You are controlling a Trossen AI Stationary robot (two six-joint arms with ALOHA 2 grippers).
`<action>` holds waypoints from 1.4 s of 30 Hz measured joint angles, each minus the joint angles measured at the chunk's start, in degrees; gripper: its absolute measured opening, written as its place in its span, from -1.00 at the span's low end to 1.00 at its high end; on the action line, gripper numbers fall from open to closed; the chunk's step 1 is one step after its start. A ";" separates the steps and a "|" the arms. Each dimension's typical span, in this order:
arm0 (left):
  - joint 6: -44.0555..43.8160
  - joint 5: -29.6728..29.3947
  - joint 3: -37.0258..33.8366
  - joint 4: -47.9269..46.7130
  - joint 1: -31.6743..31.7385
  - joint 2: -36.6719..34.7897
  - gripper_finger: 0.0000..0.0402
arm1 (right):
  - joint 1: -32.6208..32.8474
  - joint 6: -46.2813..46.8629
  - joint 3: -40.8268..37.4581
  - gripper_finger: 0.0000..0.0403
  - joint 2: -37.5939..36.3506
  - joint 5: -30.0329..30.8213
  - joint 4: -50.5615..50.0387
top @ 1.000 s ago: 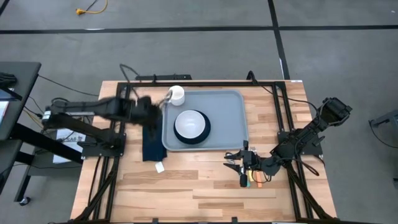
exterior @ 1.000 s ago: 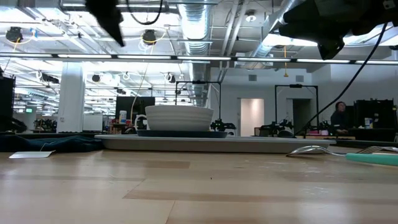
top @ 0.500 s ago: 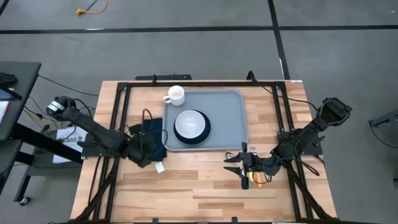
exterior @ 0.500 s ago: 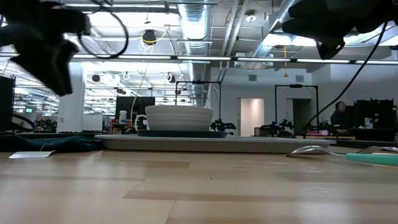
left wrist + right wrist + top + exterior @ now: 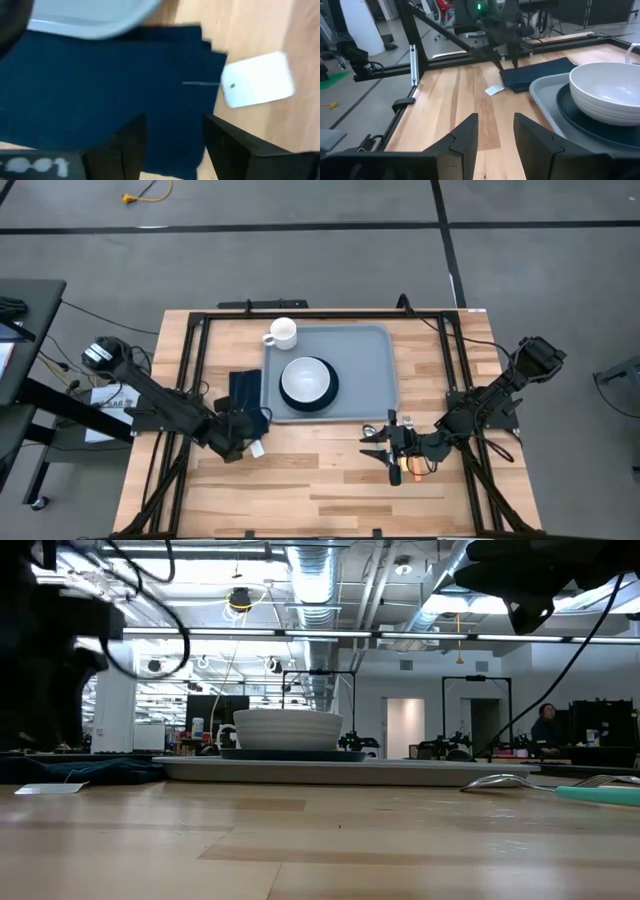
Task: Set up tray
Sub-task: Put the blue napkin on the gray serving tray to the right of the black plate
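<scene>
The tray (image 5: 370, 370) sits flat on the far half of the wooden table (image 5: 320, 490), roughly centred between the two arms. On its left portion rests a dark plate (image 5: 327, 395) carrying a white bowl (image 5: 305, 378); in the low view the bowl (image 5: 288, 728) stands upright on the plate, which lies inside the tray's low rim (image 5: 400, 772). A white mug (image 5: 282, 332) stands at the tray's far left corner; whether it is on the rim or just outside it cannot be told from above. A dark navy napkin (image 5: 245, 395) lies folded on the table against the tray's left edge, with a small white tag (image 5: 257, 448) just beside its near corner. The left gripper (image 5: 243, 430) is low over the near end of the napkin; its wrist view shows the two fingers (image 5: 127, 145) spread apart above the cloth (image 5: 100, 95), with the tag (image 5: 257, 80) off to one side and nothing between them. The right gripper (image 5: 385, 442) waits near the table's right front, close to the tray's near right corner, its fingers (image 5: 465, 137) parted and empty, beside an orange and green item (image 5: 403, 470) too small to identify. A fork (image 5: 500, 781) lies on the table in the low view.
</scene>
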 joint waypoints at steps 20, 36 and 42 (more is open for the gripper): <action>-2.51 3.22 2.78 1.71 0.26 14.33 -0.47 | 0.00 -0.04 0.00 -0.41 -0.02 -0.03 0.00; 1.72 19.03 22.55 -20.95 -6.05 14.89 -0.97 | -0.06 -1.62 0.00 -0.41 -0.04 -0.01 0.02; 3.70 15.80 34.70 -29.53 -7.85 14.80 -0.98 | -1.05 -1.74 0.00 -0.41 -0.04 -0.01 0.02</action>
